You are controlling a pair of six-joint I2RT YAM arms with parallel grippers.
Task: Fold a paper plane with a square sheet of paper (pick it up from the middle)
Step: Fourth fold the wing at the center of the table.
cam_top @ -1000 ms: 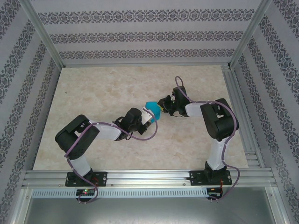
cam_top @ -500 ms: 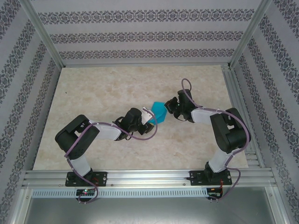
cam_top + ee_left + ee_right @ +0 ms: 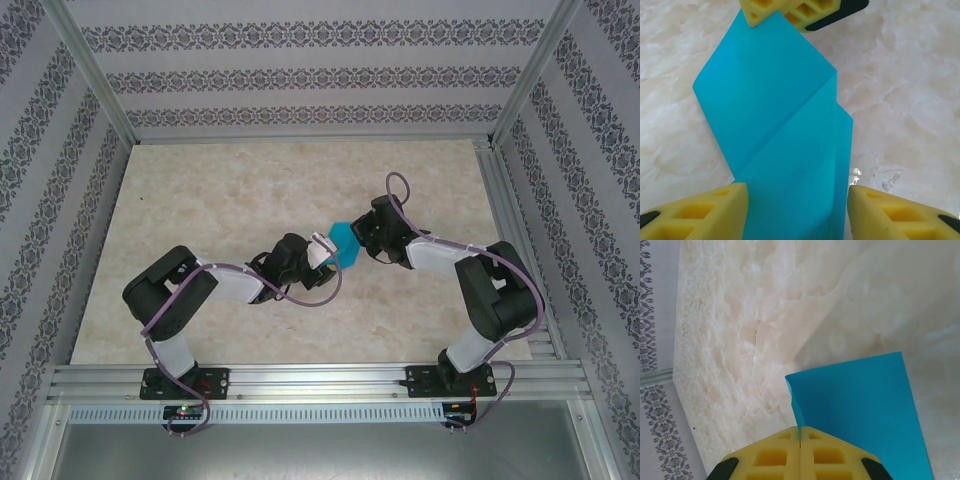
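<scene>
Top external: one teal paper sheet (image 3: pixel 345 241)

A cream marble-patterned tabletop (image 3: pixel 200 250) lay inside walls papered with dark floral bands (image 3: pixel 300 80). Slanted aluminium posts (image 3: pixel 92 75) rose at the far corners. A slotted aluminium rail (image 3: pixel 320 378) ran along the near edge, with a grey metal tray (image 3: pixel 320 450) below it. A tiny clear scrap (image 3: pixel 890 179) lay on the marble.

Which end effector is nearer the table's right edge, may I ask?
Right. The right end effector pinches the paper, toward the table's right edge; the left end effector is at the paper's left side.
</scene>
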